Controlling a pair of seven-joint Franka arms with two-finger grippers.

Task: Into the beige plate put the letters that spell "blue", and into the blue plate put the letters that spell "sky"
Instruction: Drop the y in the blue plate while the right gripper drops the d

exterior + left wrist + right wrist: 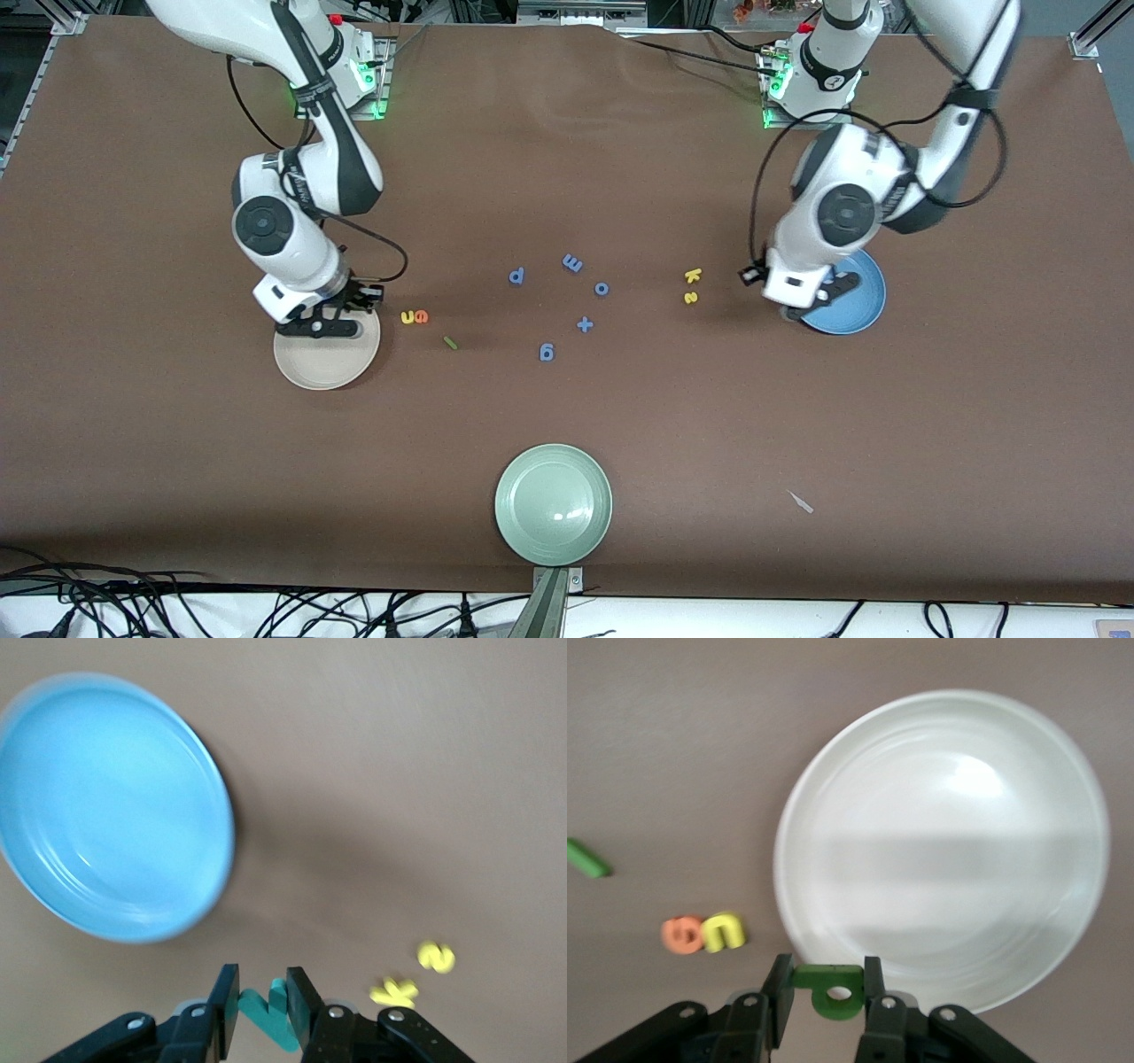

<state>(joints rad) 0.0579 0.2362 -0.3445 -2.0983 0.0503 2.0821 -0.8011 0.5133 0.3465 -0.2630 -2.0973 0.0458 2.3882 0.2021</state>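
Brown table (709,425): three plates, nine loose letters, one plus. Left gripper (262,1005) clenched on teal y (266,1014); right gripper (826,997) clenched on green b (833,990).

Brown table (177,496); cables (266,611) at edge

a high front camera looks down across the whole tabletop (567,133) toward both robot bases. each wrist camera looks down, close, past its own end effector: the left's shares the blue plate (106,806), the right's the beige plate (939,850).
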